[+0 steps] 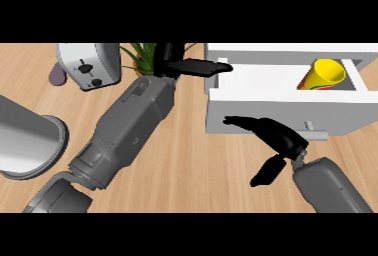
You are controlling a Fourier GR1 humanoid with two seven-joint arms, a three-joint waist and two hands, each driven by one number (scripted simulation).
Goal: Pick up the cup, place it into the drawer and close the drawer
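The right hand [283, 137] is seen just in front of the drawer [258, 107]; its fingers are spread out and nothing is held in it; the long fingers are pointed at the white front of the drawer, and the thumb is hung down over the counter [184, 165]; whether the front is touched by the fingertips cannot be told. The small grey handle [316, 133] is found just beside this hand, on the drawer's front. The left hand [193, 66] is stretched out at the far left corner of the drawer; its fingers are kept mostly straight, nothing is held in it, and the white edge seems to be touched by its tips. The yellow cup [326, 74] is already laid inside the open drawer, at the right end, tipped over on a slant with its mouth up. So the picking up and the putting in are judged to be done, and only the closing is left. For the next move, the front of the drawer would need to be pushed straight in by the right hand until it is shut; the left hand would need to be kept out of the way so that no finger is pinched. Farther off on the counter, a toaster [90, 65], a green plant [144, 51] and a big white paper towel roll on a grey stand [26, 142] are seen at the left.
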